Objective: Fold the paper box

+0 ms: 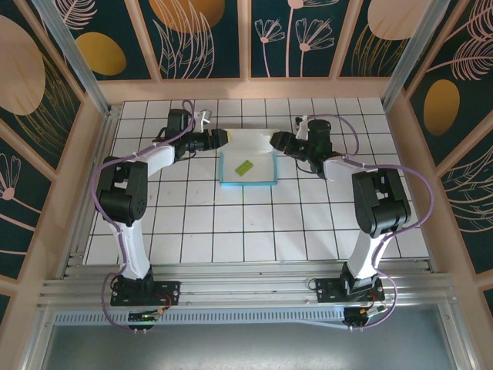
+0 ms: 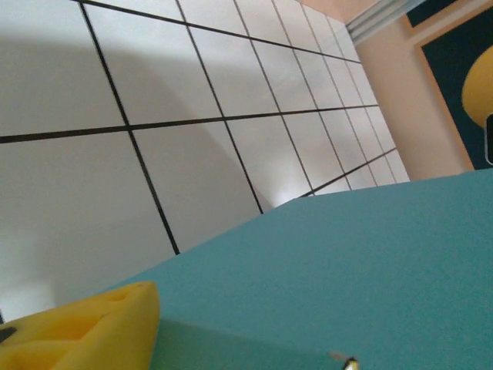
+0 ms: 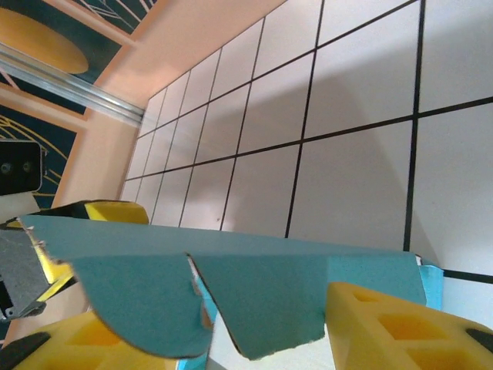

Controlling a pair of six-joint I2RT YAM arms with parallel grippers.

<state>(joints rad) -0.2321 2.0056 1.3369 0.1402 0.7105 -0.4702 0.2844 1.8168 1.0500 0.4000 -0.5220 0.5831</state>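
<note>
Box (image 1: pixel 246 179) lay at mid-bench (image 1: pixel 192 223) — far flap (image 1: pixel 245 139) raised.
Right end effector (image 1: pixel 275 141) held its fingers (image 3: pixel 400 324) apart at the teal flap; left end effector (image 1: pixel 220 139) sat beside it — spread unclear.

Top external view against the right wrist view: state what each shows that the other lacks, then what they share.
Top external: the left arm and right arm whole, the paper box whitish face up, a yellow-green scrap lying on it. Right wrist: the box's teal flaps close up, a slit between them, yellow fingers of the right gripper apart beside them. Both: the paper box, the right gripper, the white tiled table.
</note>
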